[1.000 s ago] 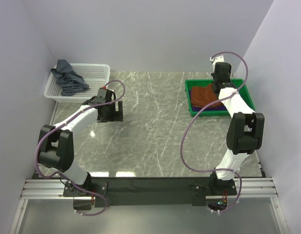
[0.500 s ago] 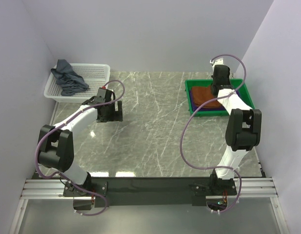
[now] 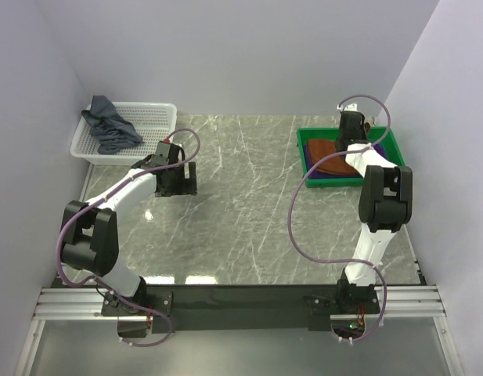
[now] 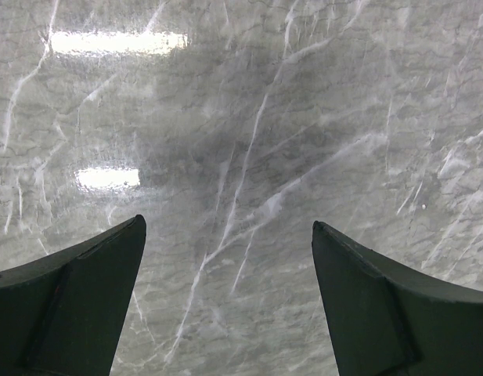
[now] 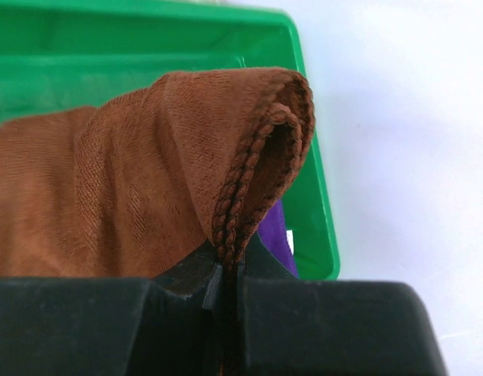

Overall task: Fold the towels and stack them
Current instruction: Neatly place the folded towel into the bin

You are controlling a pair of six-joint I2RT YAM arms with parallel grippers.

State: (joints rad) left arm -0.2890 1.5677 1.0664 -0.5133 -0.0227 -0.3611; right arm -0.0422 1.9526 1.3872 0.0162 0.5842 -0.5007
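Overhead: the right arm stretches to the far right corner, with the right gripper [image 3: 349, 144] above the tray [image 3: 304, 139]. The left gripper [image 3: 177, 188] stands low over the table [image 3: 249, 211], near the basket [image 3: 155, 117].
Right wrist only: the right gripper's fingers [image 5: 327, 329] are pressed together on the doubled hem of the brown towel [image 5: 108, 188], which arches up in a loop above them. Overhead, this pinch is too small to make out.
Left wrist only: the left gripper's jaws stand wide apart, with only marble between them and nothing held.
Brown towel: it lies in the tray on top of a purple towel [image 5: 282, 235], which shows as a sliver by the tray's right wall.
Grey towel [image 3: 108, 125]: it is crumpled in the basket's left end and hangs over the rim. Only the overhead view shows it.
Edges: the tray sits at the table's far right, close to the right wall. The basket sits in the far left corner, by the left wall.
Open room: a broad stretch of marble runs between basket and tray and down toward the arm bases.
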